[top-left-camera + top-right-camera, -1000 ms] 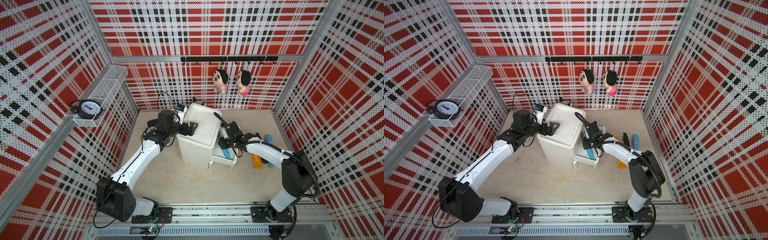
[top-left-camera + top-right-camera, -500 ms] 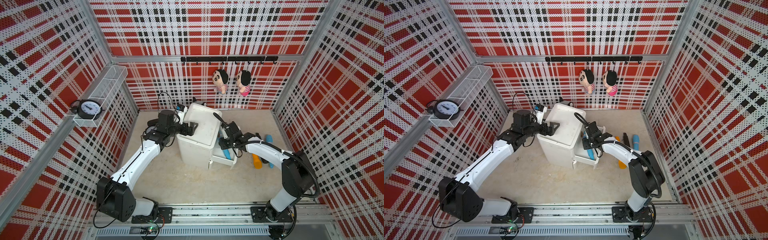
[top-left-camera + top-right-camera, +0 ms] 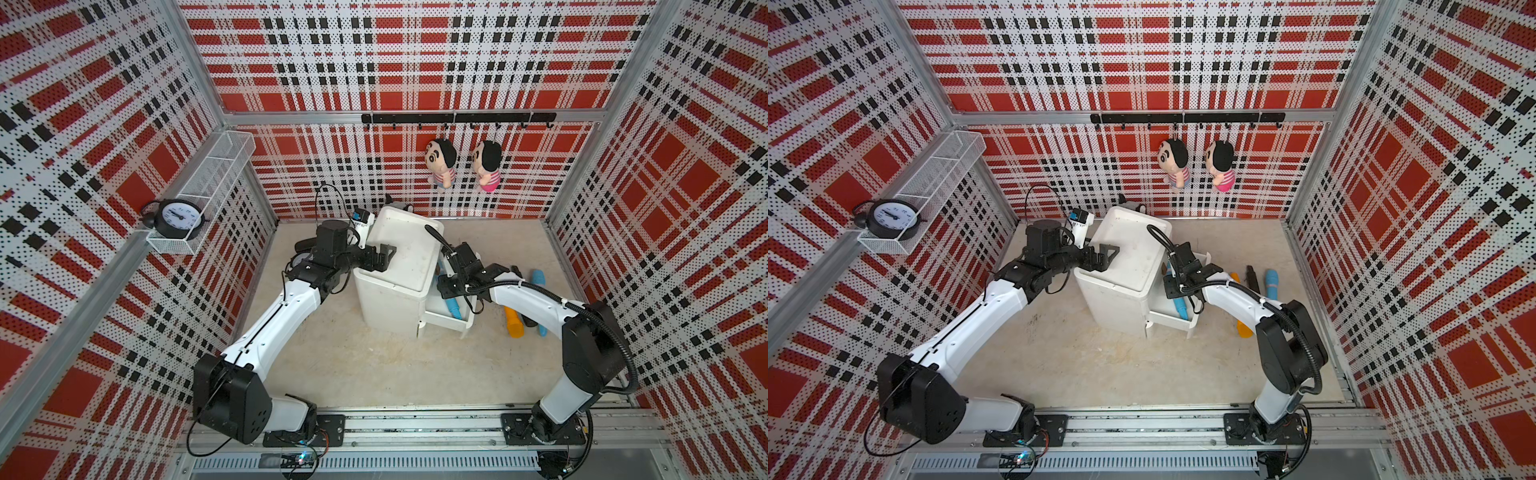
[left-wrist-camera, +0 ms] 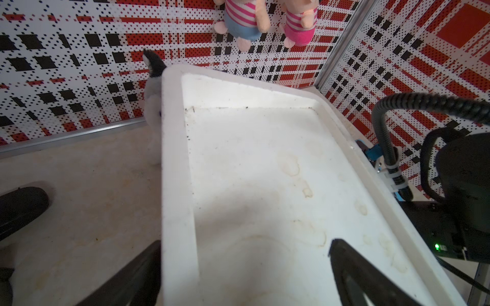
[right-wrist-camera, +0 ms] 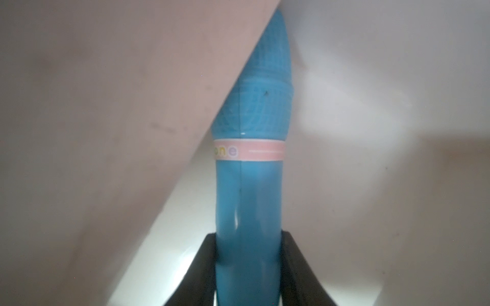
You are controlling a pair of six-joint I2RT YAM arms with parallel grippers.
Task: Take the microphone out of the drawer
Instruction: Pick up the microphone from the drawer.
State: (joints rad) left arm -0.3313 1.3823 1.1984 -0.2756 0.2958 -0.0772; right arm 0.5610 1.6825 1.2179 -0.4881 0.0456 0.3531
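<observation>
Cabinet (image 3: 405, 253) of white plastic stands mid-floor in both top views, boxy, with a shallow tray top. Drawer (image 3: 451, 323) is pulled out toward the right arm. Left gripper (image 3: 380, 259) sits over the cabinet's top edge. I judge it a brace, so the light box does not slide while the other arm works. Right gripper (image 3: 449, 286) dips into the drawer over the microphone (image 3: 453, 307), which is slim and blue and lies along the drawer floor with one end toward the cabinet body. Orange microphone (image 3: 514, 325) and two others lie on the bare floor beyond the drawer, apart from it.

Left wrist view: cabinet top (image 4: 265, 172) fills the picture, matte white, marked with pale rings, rim raised and rounded. Left gripper (image 4: 245, 242) is open and straddles the rim: one finger against the outer wall, the other well inside over the tray. It pinches nothing. Plush toy (image 4: 152, 106), grey and white, stands behind the cabinet.

Right wrist view: microphone (image 5: 249, 185) shows a glossy blue handle with a mould seam, a pink paper band and a gridded cone head. The head sits partly behind the cabinet's front edge. Black fingers (image 5: 204, 265) press the handle from both sides, so the right gripper (image 5: 248, 235) is closed on it. The microphone is inside the drawer, not yet out. The handle looks slick and tapered and may slip. I judge it should be drawn back along its length before lifting, so the head clears the edge.
</observation>
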